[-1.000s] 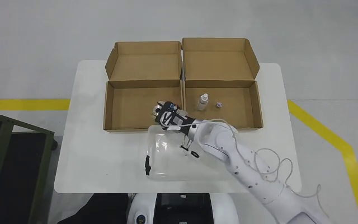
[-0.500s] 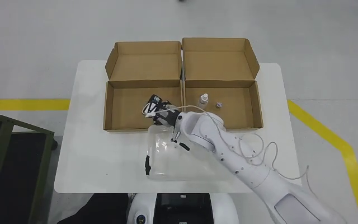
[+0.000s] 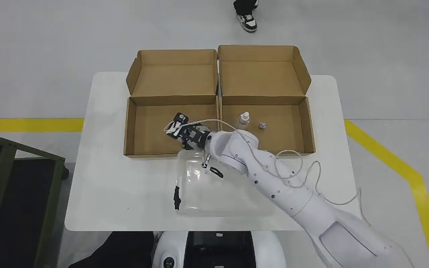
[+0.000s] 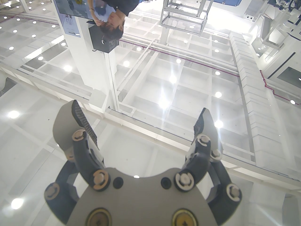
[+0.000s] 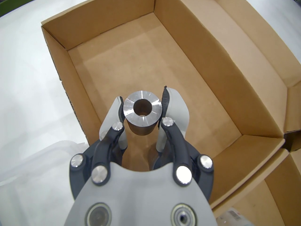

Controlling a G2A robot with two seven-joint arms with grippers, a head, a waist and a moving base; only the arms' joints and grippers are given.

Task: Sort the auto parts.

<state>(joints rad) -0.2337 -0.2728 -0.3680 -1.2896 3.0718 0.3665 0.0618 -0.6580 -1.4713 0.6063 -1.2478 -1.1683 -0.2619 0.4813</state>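
My right gripper (image 5: pixel 143 109) is shut on a metal bushing (image 5: pixel 143 116), a short steel cylinder with a centre hole. It hangs above the floor of the left cardboard box (image 5: pixel 150 55), near the middle of that box. In the top view the right gripper (image 3: pixel 179 127) sits over the left box (image 3: pixel 151 127). The right box (image 3: pixel 288 130) holds a small white bottle (image 3: pixel 242 120) and a small dark part (image 3: pixel 263 124). My left gripper (image 4: pixel 141 121) points up at the ceiling, open, with nothing between its fingers.
A clear plastic bin stands on the white table (image 3: pixel 107 181) in front of the boxes, with a small black part (image 3: pixel 177 199) at its left edge. Both boxes have their lids folded back.
The right gripper has carried the bushing leftward, from the wall between the two boxes to farther over the left box's floor.
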